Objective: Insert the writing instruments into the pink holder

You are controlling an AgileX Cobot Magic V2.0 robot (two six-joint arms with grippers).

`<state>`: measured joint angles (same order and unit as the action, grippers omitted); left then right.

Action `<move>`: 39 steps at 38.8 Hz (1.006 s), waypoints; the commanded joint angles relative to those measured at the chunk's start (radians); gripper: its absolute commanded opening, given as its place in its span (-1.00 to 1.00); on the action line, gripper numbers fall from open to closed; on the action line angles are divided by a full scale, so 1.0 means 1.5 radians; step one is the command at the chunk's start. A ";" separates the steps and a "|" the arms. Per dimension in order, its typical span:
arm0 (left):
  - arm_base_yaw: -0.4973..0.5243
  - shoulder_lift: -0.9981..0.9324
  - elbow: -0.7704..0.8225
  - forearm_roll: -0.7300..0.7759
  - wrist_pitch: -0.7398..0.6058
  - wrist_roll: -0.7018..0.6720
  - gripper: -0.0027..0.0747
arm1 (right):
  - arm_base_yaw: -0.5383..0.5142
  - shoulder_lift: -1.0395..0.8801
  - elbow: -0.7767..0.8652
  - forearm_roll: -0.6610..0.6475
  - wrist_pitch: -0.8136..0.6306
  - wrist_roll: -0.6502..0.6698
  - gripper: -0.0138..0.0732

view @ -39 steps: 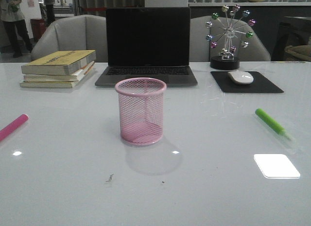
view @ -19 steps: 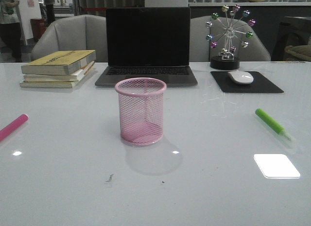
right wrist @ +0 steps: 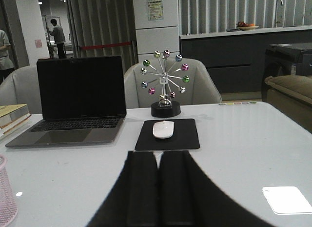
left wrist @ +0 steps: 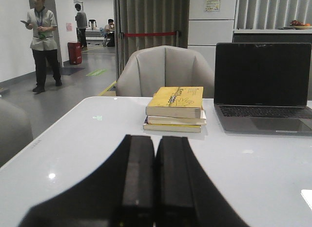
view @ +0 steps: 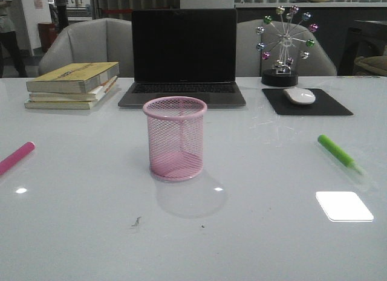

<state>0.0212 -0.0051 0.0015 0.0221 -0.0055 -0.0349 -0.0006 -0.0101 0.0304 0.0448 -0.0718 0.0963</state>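
Note:
The pink holder stands upright and empty in the middle of the white table; its edge also shows in the right wrist view, pink holder. A lime green marker lies flat on the table to its right. At the left edge lies the magenta pink marker, partly cut off by the frame. Neither gripper appears in the front view. My left gripper is shut with nothing between its fingers, pointing toward the books. My right gripper is shut and empty too, pointing toward the mouse pad.
A stack of books sits back left, a dark laptop behind the holder, a white mouse on a black pad and a ferris-wheel ornament back right. Grey chairs stand beyond the table.
A person in the far left background has moved left but is still partly in the front view. The markers and the holder have not moved.

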 commanded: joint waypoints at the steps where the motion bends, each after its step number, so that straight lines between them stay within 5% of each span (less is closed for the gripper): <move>1: -0.002 -0.013 -0.033 0.007 -0.050 -0.005 -0.69 | -0.004 -0.013 -0.042 -0.007 -0.031 0.000 -0.55; 10: -0.002 -0.008 -0.131 0.012 -0.002 -0.004 -0.69 | -0.004 -0.009 -0.159 -0.030 0.100 0.000 -0.55; 25: -0.002 0.233 -0.333 0.012 0.037 -0.004 -0.69 | -0.004 0.192 -0.292 -0.033 0.110 0.000 -0.53; 36: -0.037 0.427 -0.425 0.012 0.037 -0.004 -0.68 | -0.004 0.390 -0.390 -0.033 0.108 0.000 -0.17; 39: -0.072 0.473 -0.431 0.012 0.037 -0.004 -0.53 | -0.004 0.444 -0.398 -0.033 0.108 0.000 -0.10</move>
<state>-0.0472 0.6508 -0.6018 0.0387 0.1258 -0.0349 -0.0006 0.5936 -0.5206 0.0077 0.1812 0.0963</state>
